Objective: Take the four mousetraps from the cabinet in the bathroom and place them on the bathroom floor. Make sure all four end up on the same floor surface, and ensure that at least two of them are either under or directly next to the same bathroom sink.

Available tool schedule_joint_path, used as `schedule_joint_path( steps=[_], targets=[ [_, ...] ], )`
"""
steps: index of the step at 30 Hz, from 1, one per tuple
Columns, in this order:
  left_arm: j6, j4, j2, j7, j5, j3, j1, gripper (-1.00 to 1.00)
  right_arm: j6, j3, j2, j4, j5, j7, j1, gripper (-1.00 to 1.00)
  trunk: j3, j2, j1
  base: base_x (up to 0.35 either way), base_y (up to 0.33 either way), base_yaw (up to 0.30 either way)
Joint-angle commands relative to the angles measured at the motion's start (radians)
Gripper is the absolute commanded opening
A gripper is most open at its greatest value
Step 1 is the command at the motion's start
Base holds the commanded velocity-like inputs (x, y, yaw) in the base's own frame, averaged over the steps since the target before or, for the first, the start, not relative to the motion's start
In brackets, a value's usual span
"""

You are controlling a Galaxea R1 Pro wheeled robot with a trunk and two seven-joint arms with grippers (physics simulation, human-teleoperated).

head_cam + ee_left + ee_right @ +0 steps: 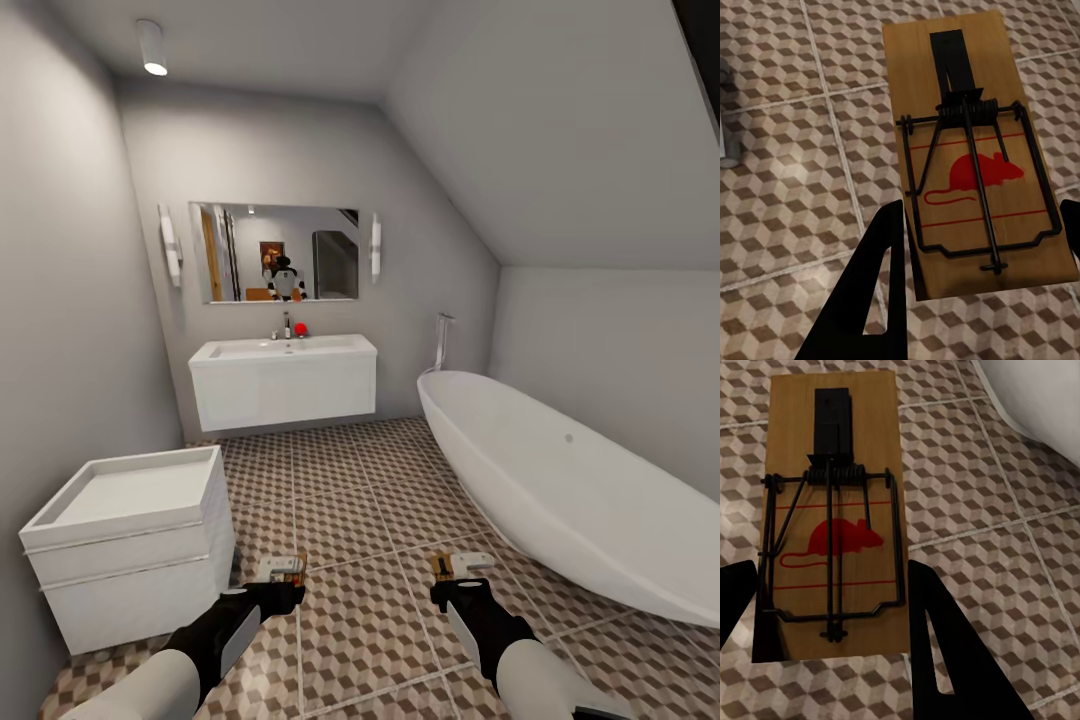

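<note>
Bathroom, head view: grey walls, sloped ceiling on the right, one cylinder lamp (152, 47) lit at the ceiling. Bathroom floor (360, 500) tiled in a brown, beige and cream cube pattern with pale grout lines. Bathroom sink (283, 350) on a white wall-hung vanity against the far wall, chrome tap at its back edge, a small red object (300, 329) beside the tap. Mirror (275, 252) above the sink, flanked by two wall lights; the robot's reflection shows in it. White freestanding bathtub (570, 490) along the right wall. White square unit (130, 545) on the near left, by the left wall.

Left tool (283, 574): fingers pinching a mousetrap (975, 157) at its near end, board held roughly level above the tiles. Left wrist view shows a tan board, dark wire spring and bar, red mouse print; black fingers (870, 292) at both long edges.

Right tool (452, 572): likewise pinching a second mousetrap (832, 510) at its near end, above the floor, near the tub's curved side (1035, 397). Same wire parts and red print.

Both traps are held above the open floor, well apart from the sink.
</note>
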Motion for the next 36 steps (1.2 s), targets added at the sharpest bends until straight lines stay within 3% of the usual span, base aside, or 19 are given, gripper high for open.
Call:
schedule_joint_path(
  steps=[1, 12, 23, 28, 36],
  targets=[
    [0.005, -0.001, 0.001, 0.001, 0.008, -0.006, -0.001, -1.0, 0.006, -0.005, 0.001, -0.002, 0.008, -0.003, 0.0, -1.0, -0.004, -0.008, 0.004, 0.0, 0.0, 0.0],
    [0.005, 0.001, 0.002, 0.002, 0.011, -0.007, -0.001, -1.0, -0.009, -0.004, 0.001, -0.002, 0.009, -0.011, 0.0, -1.0, -0.039, -0.085, 0.046, 0.0, 0.0, 0.0],
    [0.005, -0.001, 0.004, 0.005, 0.011, -0.01, -0.001, -1.0, -0.088, -0.005, 0.0, 0.0, 0.011, -0.015, 0.0, -1.0, -0.073, -0.162, 0.088, 0.0, 0.0, 0.0],
    [0.014, -0.065, 0.006, 0.005, 0.011, -0.009, -0.001, -1.0, -0.097, -0.004, -0.001, -0.001, 0.013, -0.016, 0.0, -1.0, -0.089, -0.197, 0.107, 0.0, 0.0, 0.0],
    [0.131, -0.212, 0.012, 0.015, 0.011, -0.008, -0.001, -1.0, -0.116, -0.003, -0.005, -0.047, 0.016, -0.023, 0.0, -1.0, -0.114, -0.253, 0.138, 0.0, 0.0, 0.0]
  ],
)
